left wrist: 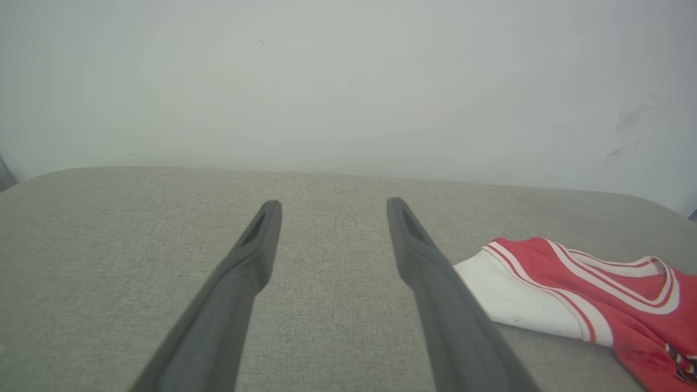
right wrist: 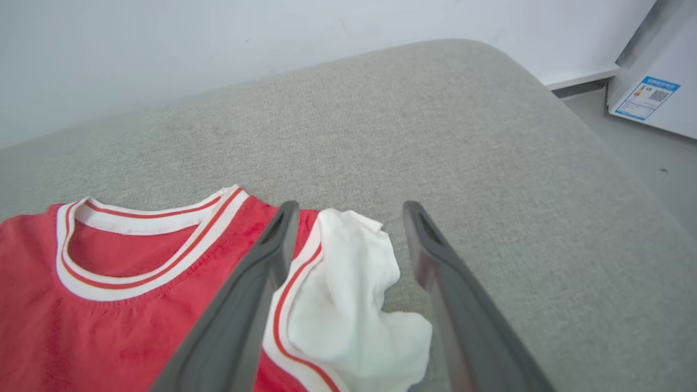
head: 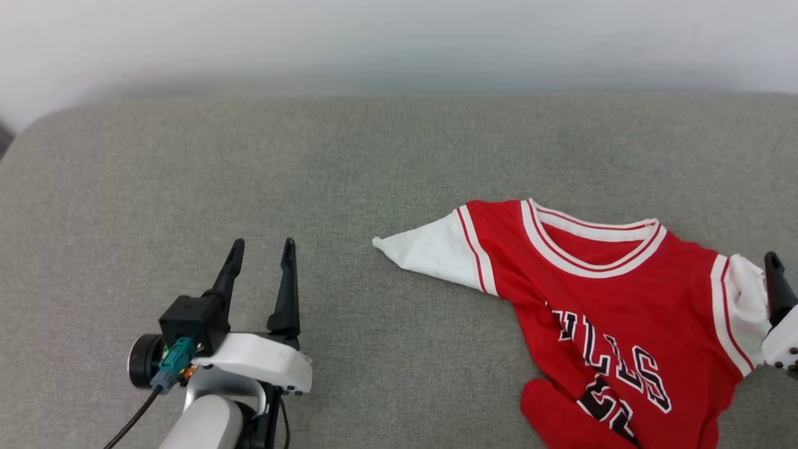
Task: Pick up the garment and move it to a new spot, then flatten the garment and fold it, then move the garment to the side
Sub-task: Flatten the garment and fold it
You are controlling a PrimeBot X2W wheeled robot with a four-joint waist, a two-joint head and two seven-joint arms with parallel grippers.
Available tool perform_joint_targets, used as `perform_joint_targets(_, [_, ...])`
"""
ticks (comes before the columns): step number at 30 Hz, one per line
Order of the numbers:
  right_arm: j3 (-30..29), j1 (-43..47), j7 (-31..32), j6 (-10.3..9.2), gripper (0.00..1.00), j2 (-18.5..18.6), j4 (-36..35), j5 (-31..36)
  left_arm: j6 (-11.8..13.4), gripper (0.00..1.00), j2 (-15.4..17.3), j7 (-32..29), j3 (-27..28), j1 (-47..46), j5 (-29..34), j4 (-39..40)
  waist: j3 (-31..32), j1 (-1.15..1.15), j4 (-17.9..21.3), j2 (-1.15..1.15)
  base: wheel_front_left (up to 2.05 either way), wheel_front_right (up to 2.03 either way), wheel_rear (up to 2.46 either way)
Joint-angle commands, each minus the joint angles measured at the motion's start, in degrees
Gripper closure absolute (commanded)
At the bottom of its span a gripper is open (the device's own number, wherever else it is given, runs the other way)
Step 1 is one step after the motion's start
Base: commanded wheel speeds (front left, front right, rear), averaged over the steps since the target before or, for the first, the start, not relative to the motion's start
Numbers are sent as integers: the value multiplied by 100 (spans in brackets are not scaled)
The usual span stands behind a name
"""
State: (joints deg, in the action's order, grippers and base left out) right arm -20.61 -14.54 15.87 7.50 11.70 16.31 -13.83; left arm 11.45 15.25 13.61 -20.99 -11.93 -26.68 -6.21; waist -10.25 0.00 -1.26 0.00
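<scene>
Garment [head: 623, 299] [left wrist: 626, 294] [right wrist: 109, 305] lies on the right part of a grey upholstered surface [head: 374, 156]. Its nearest part is rumpled and folded over on itself at the bottom edge of the head view, with black white-outlined lettering running across the creases. At the same depth on the robot's left, well apart from the jersey, the left gripper [head: 262, 244] [left wrist: 333, 204] hovers over bare fabric, its jaws spread wide and holding nothing. The right gripper [right wrist: 351, 207] sits at the jersey's right shoulder. Its jaws are also wide apart and grip nothing, and the bunched white sleeve [right wrist: 348, 305] lies loose between and below them. One of its fingers [head: 779, 290] shows at the right edge of the head view. The other white sleeve [head: 436, 252] stretches flat to a point toward the left gripper. Beyond that is the striped collar [head: 592, 249], then bare surface, then a pale wall [head: 399, 43].
</scene>
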Motion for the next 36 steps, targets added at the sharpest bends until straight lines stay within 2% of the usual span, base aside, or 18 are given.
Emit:
perform_joint_targets(1, [84,135,-250,-2,0,-43,-93,91,36,0,21,-14,25,102,-23,17,198,0,33,0,0,0,0])
perform_joint_targets(4, [342,243,-696,-2,0,-85,-350,155,88,0,80,-66,38,225,-52,54,369,0,45,0,0,0,0])
perform_joint_targets(9, [824,608,-1102,-2,0,-207,-839,209,130,0,150,-150,41,380,-84,94,606,0,48,0,0,0,0])
perform_joint_targets(18, [1435,1385,-1142,-2,0,-528,-1724,313,272,0,254,-254,124,599,-158,133,835,0,191,0,0,0,0])
perform_joint_targets(23, [1643,1643,-1008,-2,0,-608,-2151,271,219,0,318,-459,107,452,-217,146,769,0,401,0,0,0,0])
perform_joint_targets(28, [1772,1630,-936,-2,0,-642,-2448,218,-100,0,363,-1001,-102,-179,-299,-39,537,0,624,0,0,0,0])
perform_joint_targets(32, [1852,1481,-943,-2,0,-678,-2582,184,-437,0,393,-1741,-405,-898,-317,-404,274,0,822,0,0,0,0])
perform_joint_targets(33, [1929,1389,-954,-2,0,-695,-2610,170,-705,0,455,-2435,-637,-1352,-377,-742,73,0,974,0,0,0,0])
perform_joint_targets(36, [2043,1288,-956,-2,0,-688,-2562,143,-941,0,527,-3161,-800,-1665,-518,-1115,-142,0,1125,0,0,0,0])
